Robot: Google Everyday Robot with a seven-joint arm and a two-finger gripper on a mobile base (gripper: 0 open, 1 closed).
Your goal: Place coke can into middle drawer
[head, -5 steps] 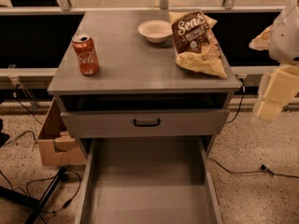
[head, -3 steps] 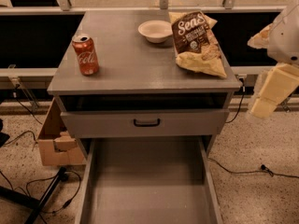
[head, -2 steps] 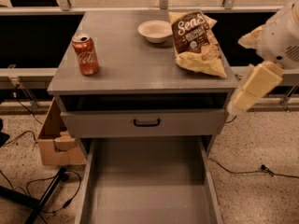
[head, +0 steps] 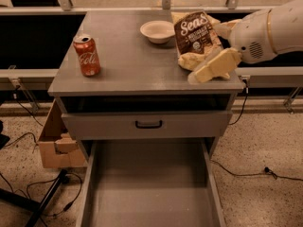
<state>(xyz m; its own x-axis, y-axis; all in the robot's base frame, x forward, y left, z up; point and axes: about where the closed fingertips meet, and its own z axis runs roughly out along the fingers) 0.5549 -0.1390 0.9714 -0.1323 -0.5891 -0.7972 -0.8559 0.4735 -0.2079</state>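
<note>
Grey flat-topped cabinet table [head: 137,72] in the middle of the view. Below the table's front, wide grey middle drawer [head: 151,188], pulled out. Between drawer and table top, closed grey drawer front with black handle [head: 148,124]. Over the table's right edge, bulky white robot arm [head: 274,30]. Left of the table, on the floor, brown cardboard box [head: 54,148]. At the table's right rear, brown-and-yellow crisp bag [head: 195,34]. Just in front of the bag, cream-coloured claw [head: 213,67]; fully open, holding nothing. At the table's rear centre, small white bowl [head: 157,31]. Near the table's left edge, red-orange aluminium coke can [head: 87,55], upright, well apart from the claw, outside the drawer.
</note>
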